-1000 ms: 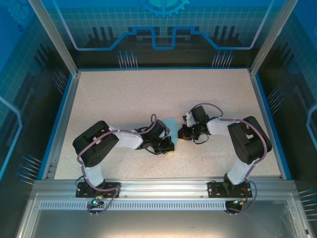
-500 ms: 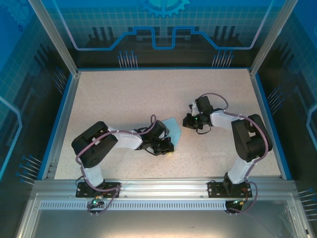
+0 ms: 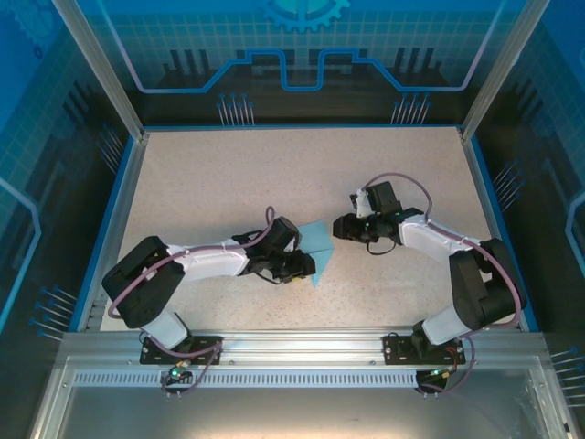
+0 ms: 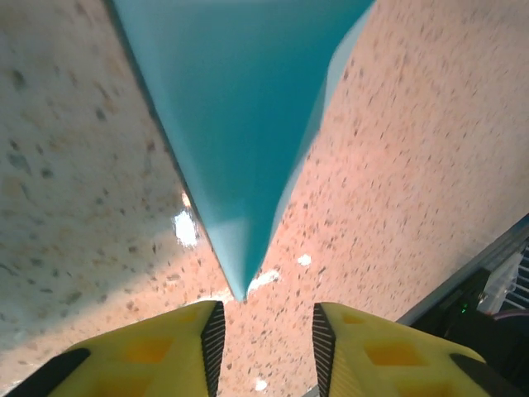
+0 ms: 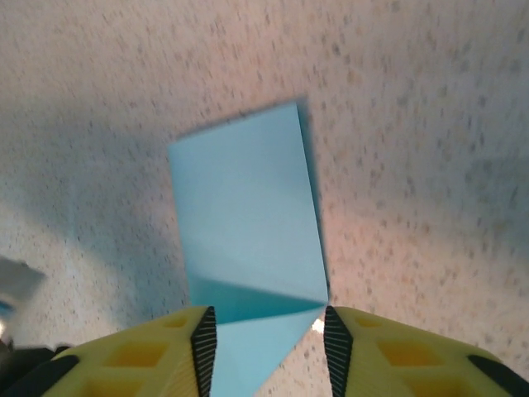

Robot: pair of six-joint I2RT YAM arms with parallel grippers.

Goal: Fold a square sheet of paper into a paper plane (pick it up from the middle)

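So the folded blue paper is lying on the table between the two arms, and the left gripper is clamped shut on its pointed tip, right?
No. The left gripper is open: in the left wrist view its jaws stand apart, and the pointed tip of the folded blue paper lies ahead of them, ungripped. The paper does lie on the table between the two arms.

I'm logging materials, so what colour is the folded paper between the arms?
Plain light blue, unmarked. The folded light-blue paper sheet shows best in the right wrist view.
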